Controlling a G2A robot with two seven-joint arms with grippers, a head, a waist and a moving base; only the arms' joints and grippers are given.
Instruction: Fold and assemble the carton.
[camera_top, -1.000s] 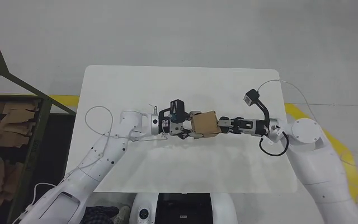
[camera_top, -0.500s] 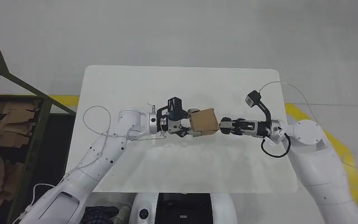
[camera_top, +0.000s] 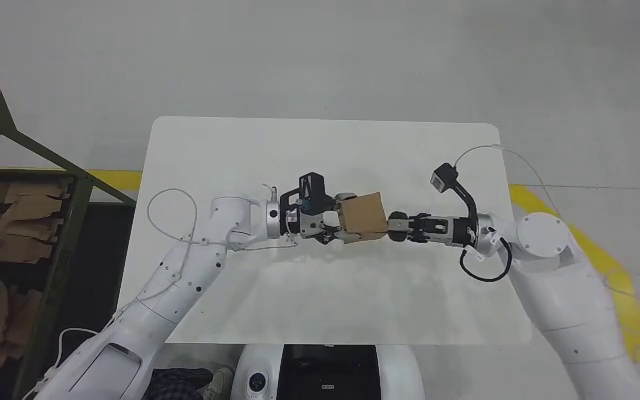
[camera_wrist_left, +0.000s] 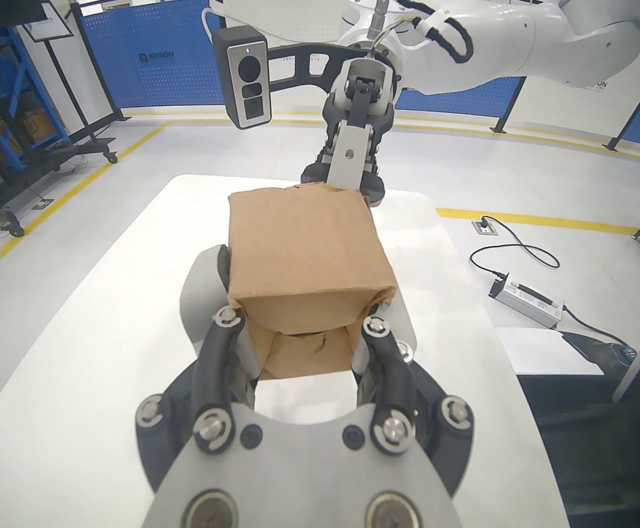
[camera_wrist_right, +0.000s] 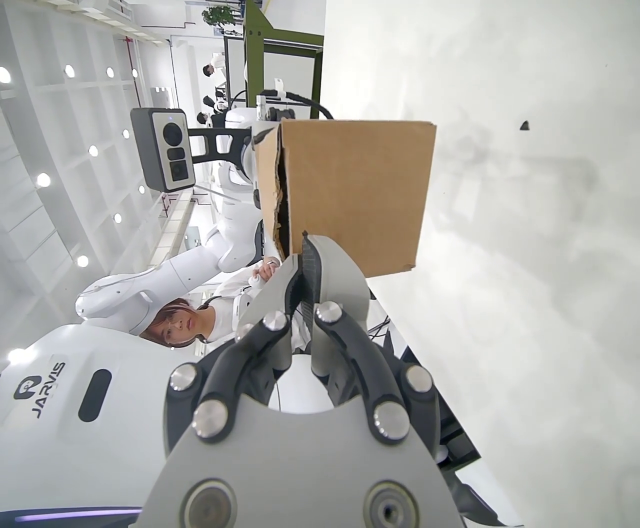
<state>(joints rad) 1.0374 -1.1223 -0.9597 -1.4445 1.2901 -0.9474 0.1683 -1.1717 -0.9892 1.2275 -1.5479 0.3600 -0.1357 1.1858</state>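
Note:
A small brown carton (camera_top: 362, 215) is held above the middle of the white table (camera_top: 200, 150), between my two grippers. My left gripper (camera_top: 335, 225) is shut on the carton (camera_wrist_left: 305, 245). One of its fingers (camera_wrist_left: 225, 320) lies against each side wall at the end that faces its camera, where an inner flap shows folded inside. My right gripper (camera_top: 392, 224) is at the opposite end, shut with its pads together. Its fingertips (camera_wrist_right: 304, 250) touch the carton (camera_wrist_right: 350, 195) at the ragged edge of the end flap. That same gripper (camera_wrist_left: 350, 165) rises behind the carton's far edge.
A green-framed rack (camera_top: 30, 230) holding flat cardboard pieces stands beside the table's left edge. On the floor past the table's side lies a power adapter (camera_wrist_left: 530, 300) with its cable. Bare tabletop lies all around the carton.
The right arm has pushed a little toward the carton, and the carton and left gripper have shifted slightly toward the table's far edge. The left grip looks the same, but the right gripper has closed.

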